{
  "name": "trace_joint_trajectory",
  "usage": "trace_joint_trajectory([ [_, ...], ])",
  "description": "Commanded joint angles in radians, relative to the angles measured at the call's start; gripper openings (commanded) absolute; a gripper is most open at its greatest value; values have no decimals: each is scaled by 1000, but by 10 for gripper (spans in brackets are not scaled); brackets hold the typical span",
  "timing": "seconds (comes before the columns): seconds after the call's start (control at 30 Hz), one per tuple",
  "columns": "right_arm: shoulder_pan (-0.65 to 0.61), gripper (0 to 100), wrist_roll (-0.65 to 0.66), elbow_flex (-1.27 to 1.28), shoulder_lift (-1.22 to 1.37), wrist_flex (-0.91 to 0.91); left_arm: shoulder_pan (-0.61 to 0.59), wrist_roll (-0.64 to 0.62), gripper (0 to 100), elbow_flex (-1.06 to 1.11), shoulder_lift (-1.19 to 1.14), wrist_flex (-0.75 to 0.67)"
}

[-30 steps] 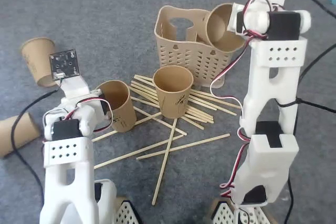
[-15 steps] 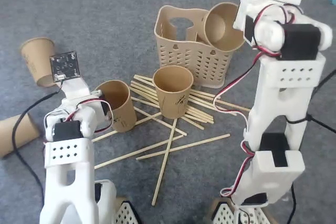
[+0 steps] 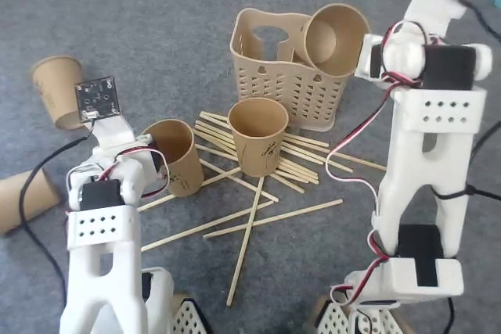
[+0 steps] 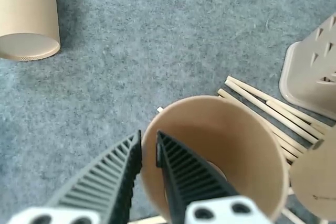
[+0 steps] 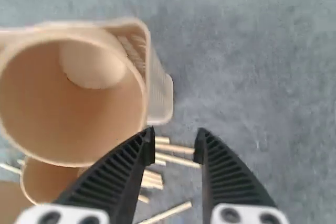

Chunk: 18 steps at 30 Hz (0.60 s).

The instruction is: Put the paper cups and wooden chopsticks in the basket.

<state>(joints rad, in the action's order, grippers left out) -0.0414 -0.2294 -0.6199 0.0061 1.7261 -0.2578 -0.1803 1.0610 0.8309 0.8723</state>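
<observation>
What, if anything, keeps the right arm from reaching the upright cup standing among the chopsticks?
Probably nothing, so likely yes: the right gripper is open and empty beside the basket, and the upright cup stands free, its rim uncovered.

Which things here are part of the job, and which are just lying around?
Job: basket, tilted cup at its rim, upright cup, held cup, two fallen cups, chopsticks.
Not job: grey carpet.

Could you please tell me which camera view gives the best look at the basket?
The high view: the whole basket shows, perforated walls and handle cutout, with a paper cup tipped at its rim. The left wrist view catches a corner of the basket; the right wrist view, one wall behind that cup.
</observation>
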Motion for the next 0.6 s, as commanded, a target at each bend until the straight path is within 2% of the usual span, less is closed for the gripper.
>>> trace_joint_trajectory([
  [0.0,15,134,28,25,-62,-64,-3,2,48,-5,6,-26],
  [0.57,-53,133,28,34,-153,-102,2,2,48,-5,6,-28],
])
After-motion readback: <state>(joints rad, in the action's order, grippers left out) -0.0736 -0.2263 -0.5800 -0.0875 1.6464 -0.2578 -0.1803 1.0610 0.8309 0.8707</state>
